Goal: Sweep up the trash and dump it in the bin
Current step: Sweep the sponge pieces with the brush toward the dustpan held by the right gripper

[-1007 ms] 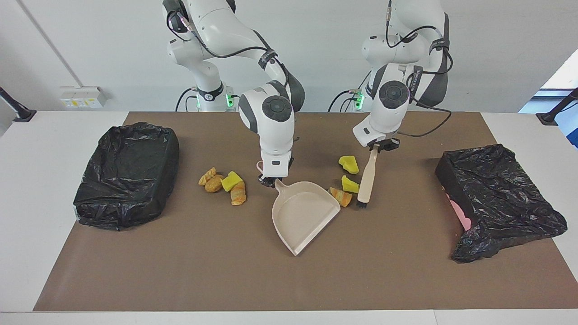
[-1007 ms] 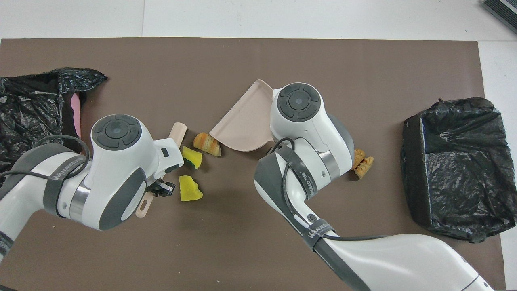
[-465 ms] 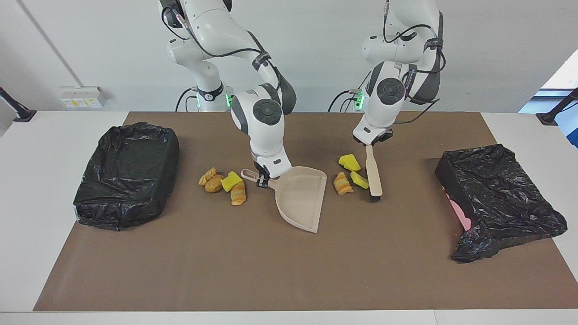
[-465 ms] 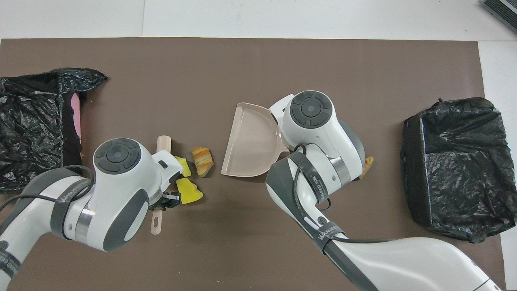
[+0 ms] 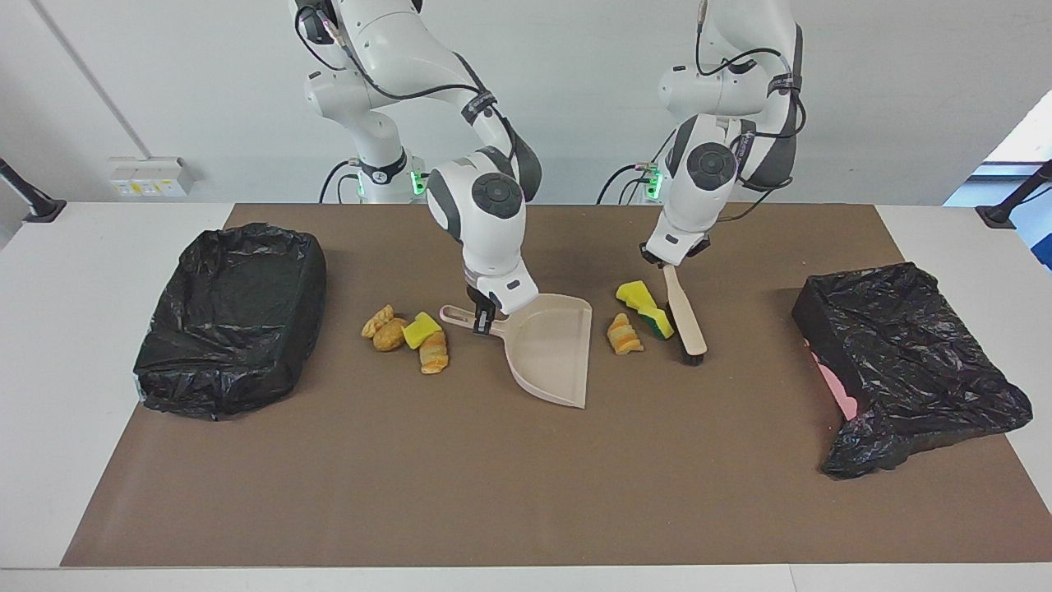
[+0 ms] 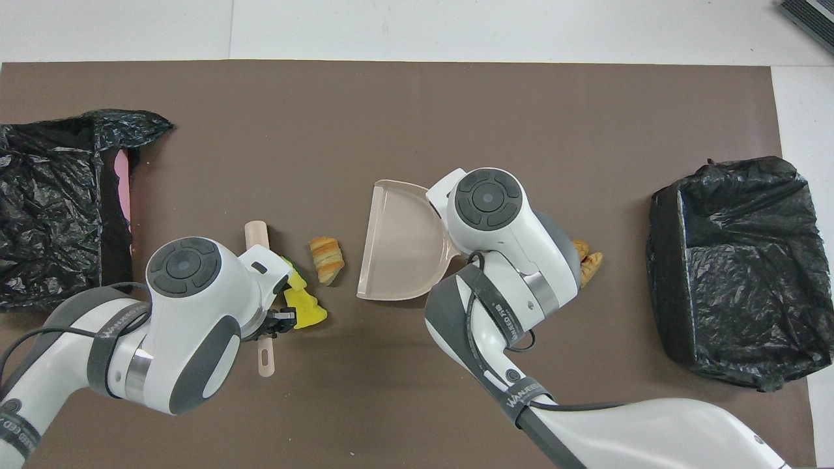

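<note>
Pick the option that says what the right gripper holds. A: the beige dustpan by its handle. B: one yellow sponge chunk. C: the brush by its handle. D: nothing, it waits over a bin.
A: the right gripper is shut on the handle of the beige dustpan, whose open edge faces the striped chunk, while the left gripper holds the brush.

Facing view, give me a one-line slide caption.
Right end effector holds the beige plastic dustpan; left end effector angles the wooden-handled brush beside yellow and orange spongy trash chunks.
</note>
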Controlling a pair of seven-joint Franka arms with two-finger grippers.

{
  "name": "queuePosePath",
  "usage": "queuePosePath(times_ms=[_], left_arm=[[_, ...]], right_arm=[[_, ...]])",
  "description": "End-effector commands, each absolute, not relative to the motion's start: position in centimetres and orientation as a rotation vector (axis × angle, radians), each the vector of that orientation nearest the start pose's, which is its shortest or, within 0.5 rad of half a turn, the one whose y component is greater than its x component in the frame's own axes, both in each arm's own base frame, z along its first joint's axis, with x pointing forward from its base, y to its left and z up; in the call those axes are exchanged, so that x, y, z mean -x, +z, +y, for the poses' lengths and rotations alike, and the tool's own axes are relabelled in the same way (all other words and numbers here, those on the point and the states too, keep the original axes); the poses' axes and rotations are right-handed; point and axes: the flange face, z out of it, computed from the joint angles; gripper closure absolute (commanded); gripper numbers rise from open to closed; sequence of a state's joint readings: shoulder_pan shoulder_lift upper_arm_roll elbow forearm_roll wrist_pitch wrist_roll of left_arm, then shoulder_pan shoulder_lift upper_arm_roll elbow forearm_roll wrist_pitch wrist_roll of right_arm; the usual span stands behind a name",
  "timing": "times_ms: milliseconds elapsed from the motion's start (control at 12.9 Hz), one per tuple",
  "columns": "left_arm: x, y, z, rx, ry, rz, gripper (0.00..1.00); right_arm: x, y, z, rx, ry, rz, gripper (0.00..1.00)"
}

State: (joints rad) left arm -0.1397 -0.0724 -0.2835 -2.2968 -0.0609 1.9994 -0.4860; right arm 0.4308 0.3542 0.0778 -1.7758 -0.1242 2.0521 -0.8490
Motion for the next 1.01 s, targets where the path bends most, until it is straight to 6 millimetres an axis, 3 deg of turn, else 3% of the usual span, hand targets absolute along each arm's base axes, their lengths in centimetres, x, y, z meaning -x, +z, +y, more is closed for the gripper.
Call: queuePosePath(times_ms=[0,232,542,930], left_arm=[[-42.5,36.6,-22.1,3.112,0.243,-0.204,1.00],[-40.7,34.6,-27.9,3.128,0.199,-0.220,1.00],[-40.4,37.2,-33.2,3.160,0.131,-0.316,1.00],[-41.9,39.0,-36.3,3.204,0.089,-0.293,1.00]], right_arm=[[-55.1,35.1,29.0,2.406,0.157,-2.136,1.00],[-55.1,34.9,29.0,2.411,0.159,-2.131,1.00],[-55.1,34.9,29.0,2.412,0.161,-2.128,1.00],[-55.1,34.9,29.0,2.414,0.161,-2.125,1.00]])
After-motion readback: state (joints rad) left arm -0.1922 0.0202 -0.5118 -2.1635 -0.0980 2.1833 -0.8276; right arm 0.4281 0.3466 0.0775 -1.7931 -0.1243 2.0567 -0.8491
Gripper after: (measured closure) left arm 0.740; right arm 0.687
